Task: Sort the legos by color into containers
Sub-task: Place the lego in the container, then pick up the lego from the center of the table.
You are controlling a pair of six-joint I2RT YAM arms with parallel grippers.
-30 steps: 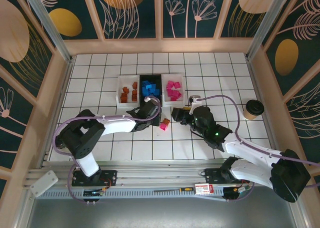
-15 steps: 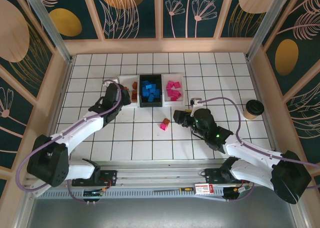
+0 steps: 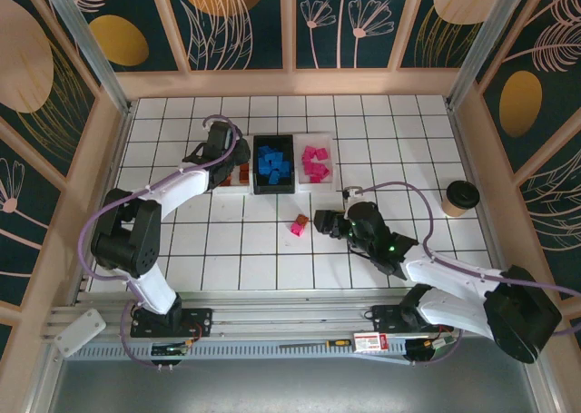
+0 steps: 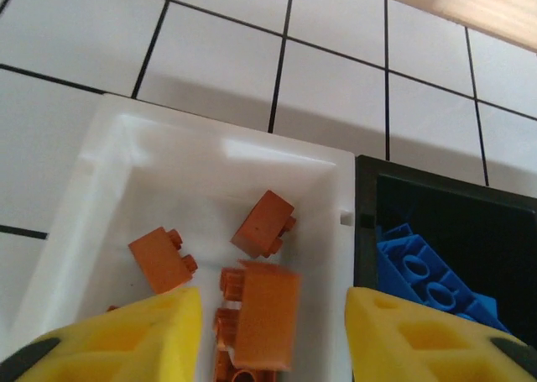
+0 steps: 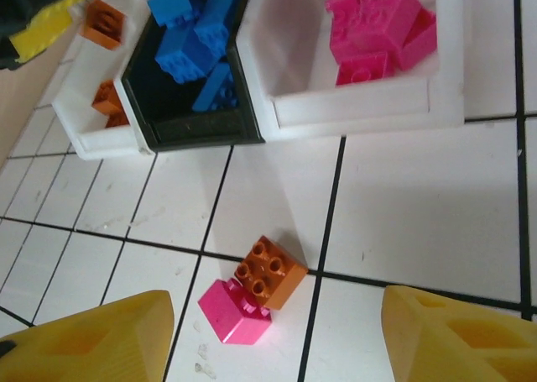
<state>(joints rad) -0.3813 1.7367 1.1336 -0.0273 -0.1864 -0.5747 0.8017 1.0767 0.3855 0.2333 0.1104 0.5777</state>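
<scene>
Two robot arms bend over a white tiled desk (image 3: 381, 141) where the black tray (image 5: 197, 137) of blue bricks (image 3: 272, 165) sits between two white ones. The left arm (image 3: 172, 188) reaches to the white tray (image 4: 101, 197) touching the black tray's left side. The left jaws hang over it, spread wide, and a blurred orange brick (image 4: 267, 315) shows in the gap between them, touching neither, above other orange bricks (image 4: 159, 260) lying in that tray; whether it rests on them cannot be told. Against the black tray's right side stands the second white tray (image 5: 369, 105), holding pink bricks (image 5: 377, 21). On the desk just in front of the black tray, toward its right corner, a loose orange brick (image 5: 268, 271) and a loose pink brick (image 5: 233, 312) lie touching each other. The right arm (image 3: 436, 270) stretches toward the pair; the right jaws are spread open and grip nothing, with the two bricks lying on the tiles ahead of the gap between them. A dark paper cup (image 3: 461, 196) stands well to the right of the black tray.
</scene>
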